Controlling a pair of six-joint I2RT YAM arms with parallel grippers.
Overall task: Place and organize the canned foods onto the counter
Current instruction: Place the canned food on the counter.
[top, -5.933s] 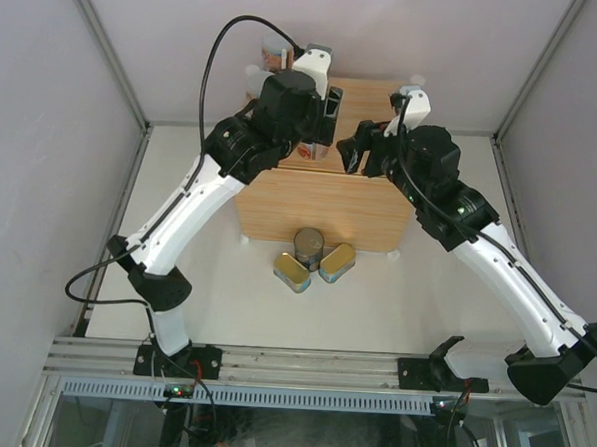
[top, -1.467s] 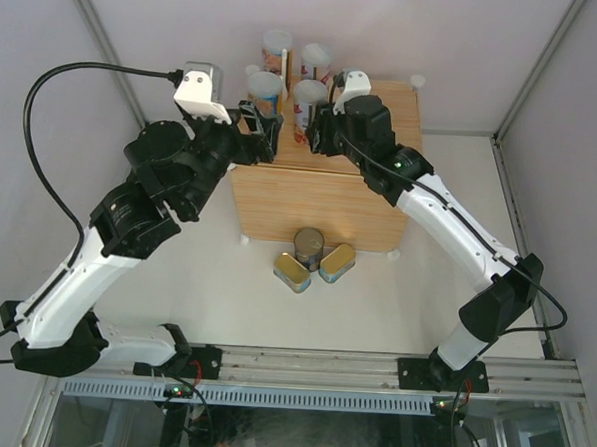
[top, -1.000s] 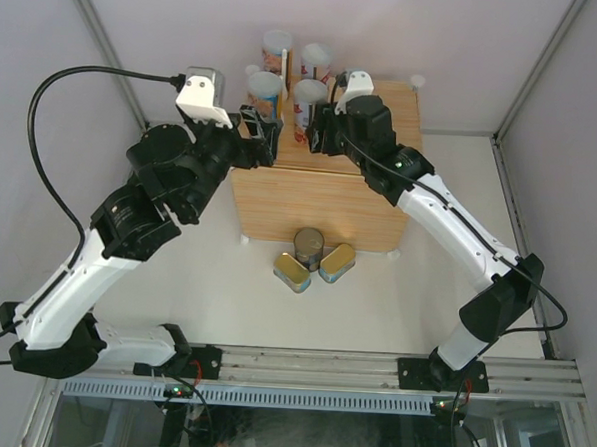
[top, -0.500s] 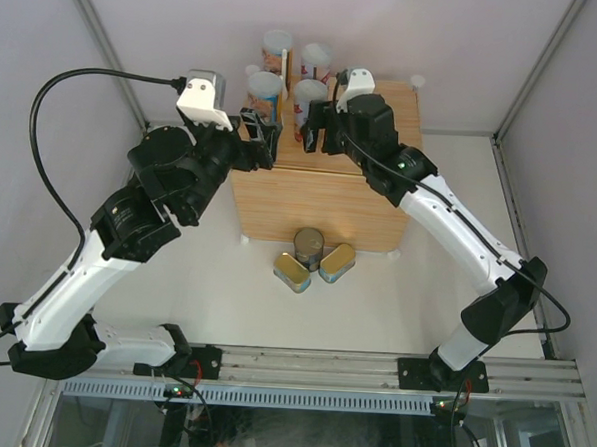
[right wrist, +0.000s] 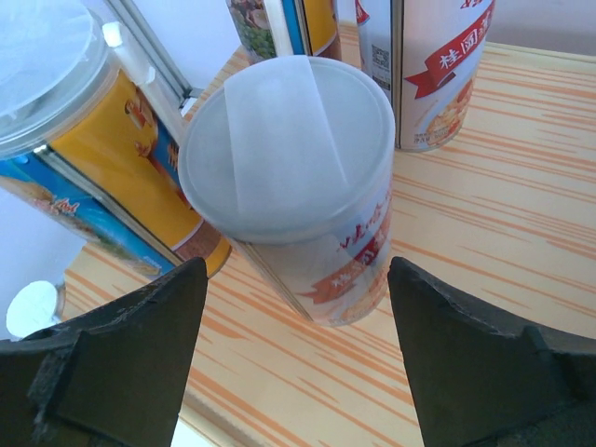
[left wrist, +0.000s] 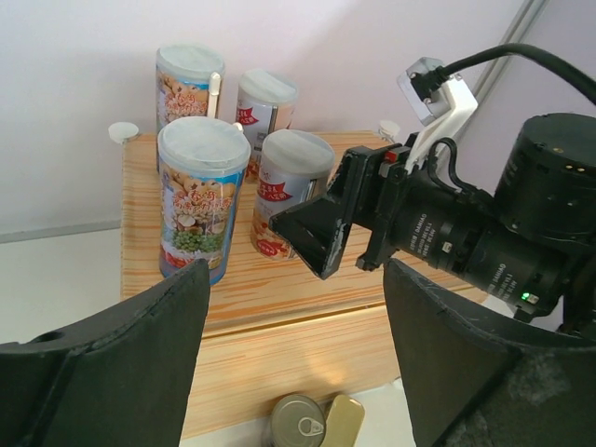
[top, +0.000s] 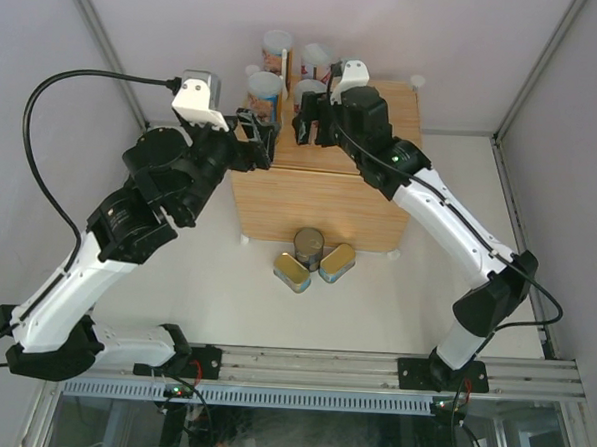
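With the left tool [left wrist: 296, 279] and right tool [right wrist: 296, 270] both apart and empty, four tall white-lidded cans [left wrist: 200, 200] stand at the counter's [top: 320, 200] far left corner, while the dark can [top: 308, 248] and flat gold tins [top: 337, 263] lie off its near edge, probably rigid, slick and heavy, so best pinched across their sides.

The top camera hangs above and behind the arm bases, well back, looking steeply down over the table [top: 215, 289] onto the wooden cabinet [top: 320, 200]. The left wrist camera rides off the cabinet's near left corner, higher than its top, facing the back wall past the left fingers [left wrist: 121, 372]. The right wrist camera hovers very near over the cabinet's top, tilted down between the right fingers [right wrist: 112, 363]. All three share the tall cans [top: 267, 87] standing on the cabinet.
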